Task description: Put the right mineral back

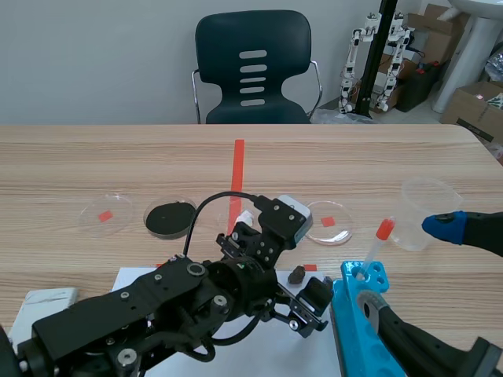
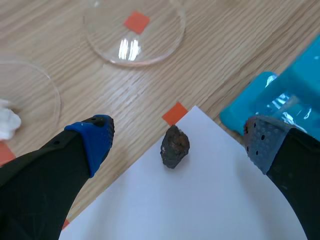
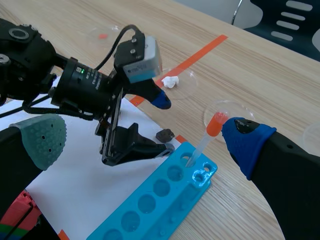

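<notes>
One dish (image 2: 37, 92), out past the left gripper's (image 2: 178, 138) left finger, holds a white lump (image 2: 7, 123), so that one looks sorted. Over to the gripper itself: fingers spread wide, gripping nothing, hanging low over the white paper (image 2: 190, 210). And right between those fingers sits the mineral (image 2: 174, 146), lying on the paper's corner, touched by neither pad. It's a small, dark, brownish-black chunk, rough and knobbly, matte, with a few rusty flecks. Straight ahead of the gripper waits an empty dish (image 2: 162, 25), likely its home. So by my reading the grasp, lift and carry are all left to do. Beside the right finger is the blue rack (image 2: 280, 100). The right gripper (image 3: 145, 140) hangs unclenched, holding nothing.
</notes>
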Motion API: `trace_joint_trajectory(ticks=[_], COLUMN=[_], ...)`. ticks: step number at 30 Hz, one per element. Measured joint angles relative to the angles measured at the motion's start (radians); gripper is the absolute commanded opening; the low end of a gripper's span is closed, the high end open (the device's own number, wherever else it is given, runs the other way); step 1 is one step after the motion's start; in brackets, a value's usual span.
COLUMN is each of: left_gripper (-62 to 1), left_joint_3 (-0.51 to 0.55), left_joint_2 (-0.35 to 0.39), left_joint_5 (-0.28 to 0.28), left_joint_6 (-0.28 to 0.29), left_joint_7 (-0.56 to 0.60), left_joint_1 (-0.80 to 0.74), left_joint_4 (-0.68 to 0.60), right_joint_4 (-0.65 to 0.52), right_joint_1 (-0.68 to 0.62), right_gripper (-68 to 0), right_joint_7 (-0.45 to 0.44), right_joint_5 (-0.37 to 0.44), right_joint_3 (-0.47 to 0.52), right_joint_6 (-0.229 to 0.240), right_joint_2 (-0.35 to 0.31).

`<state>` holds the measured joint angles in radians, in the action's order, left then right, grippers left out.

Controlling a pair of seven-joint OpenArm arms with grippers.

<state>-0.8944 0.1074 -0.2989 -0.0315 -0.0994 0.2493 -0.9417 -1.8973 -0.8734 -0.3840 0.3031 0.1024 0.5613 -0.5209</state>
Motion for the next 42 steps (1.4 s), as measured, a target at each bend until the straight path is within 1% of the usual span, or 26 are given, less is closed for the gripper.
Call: trace_joint_trajectory(ticks=[3, 8, 10, 12, 42], left_gripper=[-6.6, -6.6, -6.7, -6.7, -6.7], left_joint_3=[0.000, 0.016, 0.036, 0.053, 0.063], left_joint_2=[0.060, 0.180, 0.213, 0.230, 0.225], left_joint_5=[0.000, 0.000, 0.000, 0.000, 0.000], left_joint_6=[0.000, 0.001, 0.000, 0.000, 0.000], left_joint_7=[0.002, 0.045, 0.048, 0.048, 0.044], left_joint_1=[-0.018, -0.074, -0.101, -0.119, -0.127], left_joint_4=[-0.118, -0.307, -0.358, -0.377, -0.360], right_joint_4=[0.000, 0.000, 0.000, 0.000, 0.000], right_joint_1=[0.000, 0.000, 0.000, 0.000, 0.000], right_gripper=[0.4, 0.4, 0.4, 0.4, 0.4], right_joint_7=[0.000, 0.000, 0.000, 0.000, 0.000], right_joint_5=[0.000, 0.000, 0.000, 0.000, 0.000], right_joint_3=[0.000, 0.000, 0.000, 0.000, 0.000], right_joint_6=[0.000, 0.000, 0.000, 0.000, 0.000], right_joint_2=[0.000, 0.000, 0.000, 0.000, 0.000])
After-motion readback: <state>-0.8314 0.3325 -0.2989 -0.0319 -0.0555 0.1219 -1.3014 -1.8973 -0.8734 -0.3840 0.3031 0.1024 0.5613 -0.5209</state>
